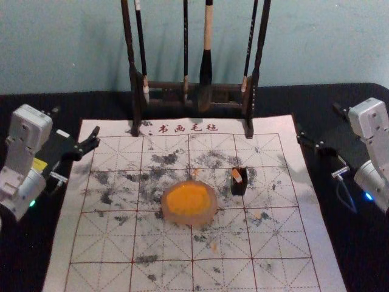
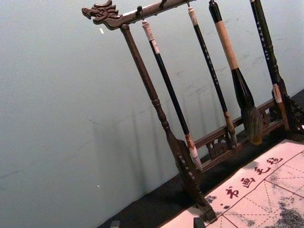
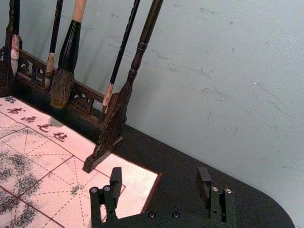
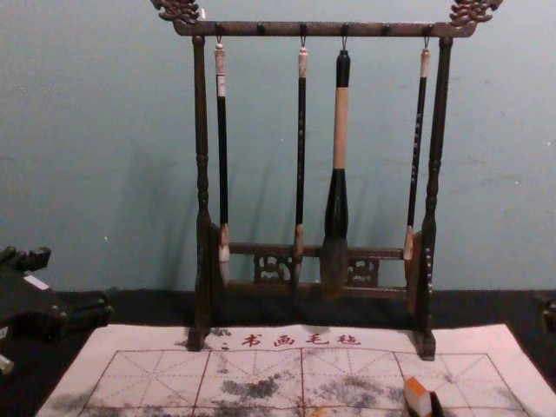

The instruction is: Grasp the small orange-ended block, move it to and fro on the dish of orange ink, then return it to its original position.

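Head view: block (image 1: 239, 181) stands left of the right gripper (image 1: 317, 120), the nearer of 2; left gripper (image 1: 76, 120) hangs past the dish (image 1: 213, 204) — both wide open, empty.

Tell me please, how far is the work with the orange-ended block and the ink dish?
Done: nothing that I can confirm; the block stands to the right of the dish, off the ink.
In hand: nothing; the left gripper and right gripper are open and empty.
Left: probably grasping, moving to and fro, returning, unless the block is already back.
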Tool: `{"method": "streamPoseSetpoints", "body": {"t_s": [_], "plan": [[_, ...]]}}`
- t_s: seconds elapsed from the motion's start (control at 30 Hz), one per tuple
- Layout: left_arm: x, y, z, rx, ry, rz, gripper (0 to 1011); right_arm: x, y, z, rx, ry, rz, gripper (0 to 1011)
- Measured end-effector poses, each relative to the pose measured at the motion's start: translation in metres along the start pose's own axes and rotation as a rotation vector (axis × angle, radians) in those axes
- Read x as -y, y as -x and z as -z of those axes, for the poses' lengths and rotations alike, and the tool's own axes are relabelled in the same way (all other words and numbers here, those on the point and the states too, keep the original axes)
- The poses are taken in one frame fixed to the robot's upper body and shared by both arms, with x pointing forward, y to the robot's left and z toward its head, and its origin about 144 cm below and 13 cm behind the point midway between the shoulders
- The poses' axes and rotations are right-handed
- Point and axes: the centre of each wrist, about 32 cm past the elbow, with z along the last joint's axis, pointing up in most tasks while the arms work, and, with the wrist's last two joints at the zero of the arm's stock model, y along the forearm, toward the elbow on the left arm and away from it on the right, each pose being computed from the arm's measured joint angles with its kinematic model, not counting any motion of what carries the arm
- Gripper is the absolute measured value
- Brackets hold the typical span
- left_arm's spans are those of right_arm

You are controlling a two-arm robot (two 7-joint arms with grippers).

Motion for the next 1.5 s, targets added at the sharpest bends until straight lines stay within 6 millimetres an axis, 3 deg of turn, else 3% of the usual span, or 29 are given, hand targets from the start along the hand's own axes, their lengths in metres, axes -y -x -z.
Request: {"method": "streamPoseSetpoints", "body": {"t_s": [1.5], "plan": [[0.0,0.0,0.0,0.0,0.0,0.0,1001,0.0059,-0.0008,0.0014,-0.001,-0.004,-0.024,1002]]}}
